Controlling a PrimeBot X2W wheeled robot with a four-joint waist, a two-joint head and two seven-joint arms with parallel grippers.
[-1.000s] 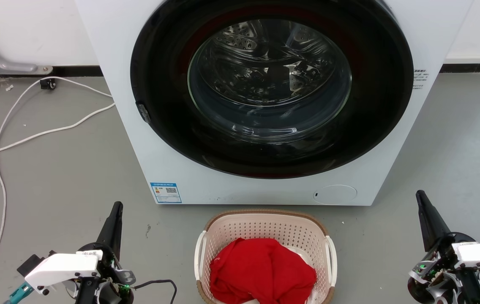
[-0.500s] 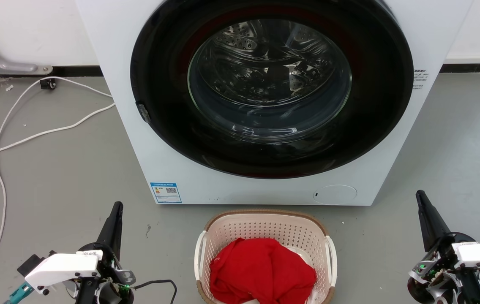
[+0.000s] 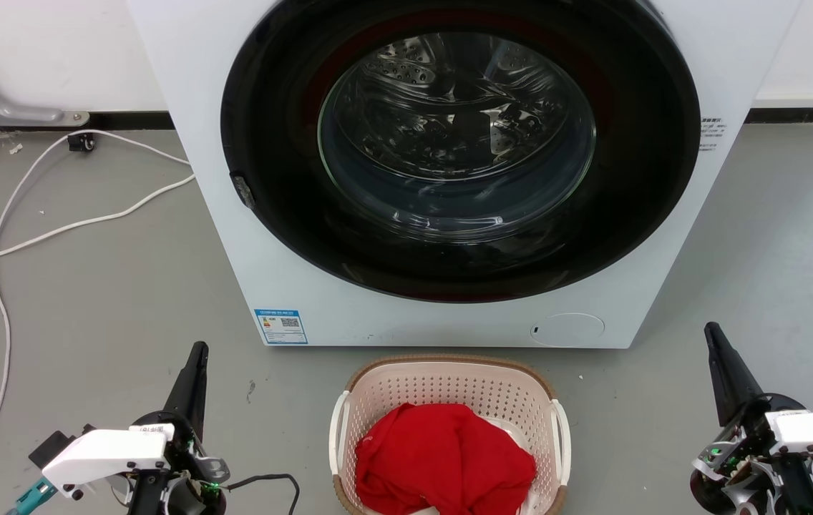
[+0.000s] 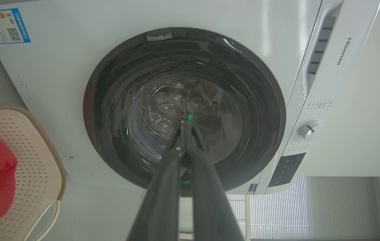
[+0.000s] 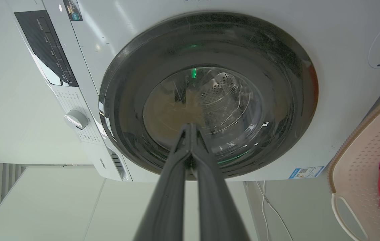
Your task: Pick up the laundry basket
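**A:** Two grippers sit nearest, low at either side. How do they stand?

**B:** The left gripper [image 3: 198,352] has its dark fingers pressed together with no gap and holds nothing. The right gripper [image 3: 711,330] is the same, pinched closed and empty. Both point toward the washer.

**A:** And the laundry basket?

**B:** The laundry basket [image 3: 449,383] stands on the grey floor [image 3: 106,300] between the two grippers, well apart from each. Neither one touches it.

**A:** Anything in it?

**B:** A red cloth [image 3: 442,458] is heaped inside, with some white fabric [image 3: 529,497] showing under its edge. A white handle [image 3: 338,429] runs along each side.

**A:** What's behind it?

**B:** The washing machine [image 3: 263,272] is just beyond the basket's far rim. Its round dark door [image 3: 270,107] faces us, and the steel drum [image 3: 449,107] shows through the glass. A blue label [image 3: 280,326] is low on the front. Each wrist camera looks along its closed fingers at that door.

**A:** Farther still?

**B:** A white cable [image 3: 56,229] trails over the floor on the left, back toward the wall [image 3: 56,50].
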